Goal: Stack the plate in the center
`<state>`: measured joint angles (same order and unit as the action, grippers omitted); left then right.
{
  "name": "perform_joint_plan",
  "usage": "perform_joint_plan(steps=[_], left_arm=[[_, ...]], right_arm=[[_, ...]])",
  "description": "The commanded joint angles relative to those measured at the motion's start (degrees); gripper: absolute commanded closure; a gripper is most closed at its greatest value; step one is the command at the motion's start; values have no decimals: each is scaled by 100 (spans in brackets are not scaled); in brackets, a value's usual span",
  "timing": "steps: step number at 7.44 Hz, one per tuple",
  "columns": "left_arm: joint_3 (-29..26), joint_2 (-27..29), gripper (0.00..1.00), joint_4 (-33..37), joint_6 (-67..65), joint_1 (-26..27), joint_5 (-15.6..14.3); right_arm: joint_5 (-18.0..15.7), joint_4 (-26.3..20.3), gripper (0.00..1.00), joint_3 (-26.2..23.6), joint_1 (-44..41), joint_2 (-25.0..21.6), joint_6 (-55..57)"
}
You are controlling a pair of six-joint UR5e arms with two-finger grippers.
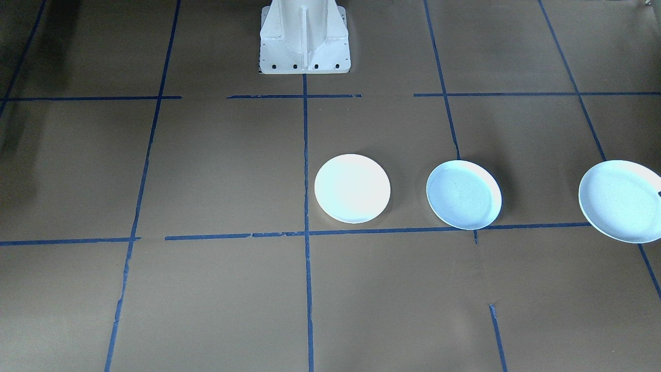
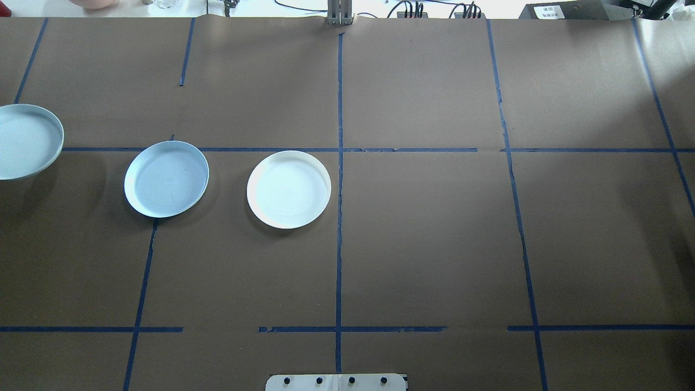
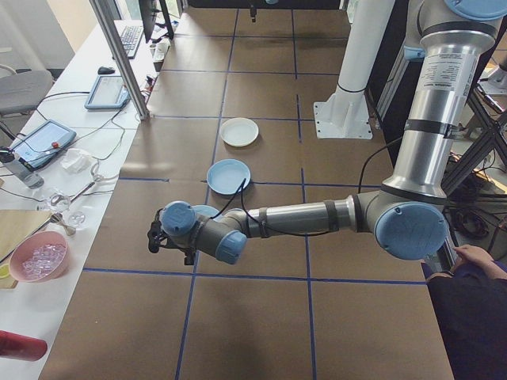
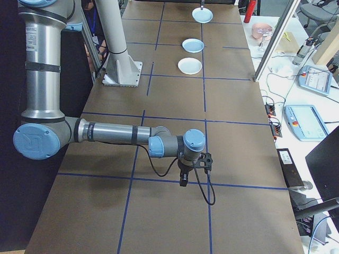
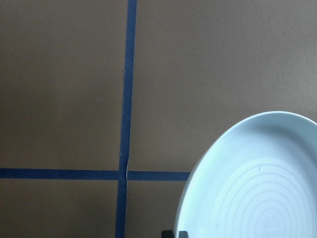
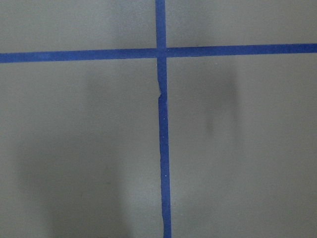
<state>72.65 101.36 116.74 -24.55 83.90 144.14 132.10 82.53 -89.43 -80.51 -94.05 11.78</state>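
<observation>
Brown table w/ blue tape grid, white side bench, tablets

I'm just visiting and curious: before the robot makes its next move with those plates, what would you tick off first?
1. Three plates present, none stacked: ok. White plate, middle blue plate, outer blue plate.
2. White plate beside the centre tape line, top bare to receive a plate: ok.
3. Plates apart, rims not touching: ok.
4. Left gripper holding the outer blue plate up off the table: ok, its wrist camera shows the rim at the fingertips.
5. Left gripper shut on the rim: ok.
6. Right gripper away from the plates: ok; open or shut: cannot tell.
</observation>
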Motion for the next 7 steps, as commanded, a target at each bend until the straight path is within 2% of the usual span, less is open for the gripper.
perform_joint_plan(steps=[1, 3, 4, 5, 6, 7], left_arm=[[432, 279, 100, -355, -1060, -4, 306], [583, 227, 100, 1019, -3107, -897, 238], [557, 218, 100, 1775, -4022, -1293, 107], [548, 209, 100, 2278, -4736, -1636, -303], [548, 192, 100, 2570, -5257, -2014, -412], [548, 183, 100, 2747, -5541, -2322, -691]], right_arm=[[0, 0, 0, 4, 0, 0, 0], [0, 0, 0, 4, 0, 0, 0], [0, 0, 0, 4, 0, 0, 0], [0, 0, 0, 4, 0, 0, 0], [0, 0, 0, 4, 0, 0, 0], [0, 0, 0, 4, 0, 0, 0]])
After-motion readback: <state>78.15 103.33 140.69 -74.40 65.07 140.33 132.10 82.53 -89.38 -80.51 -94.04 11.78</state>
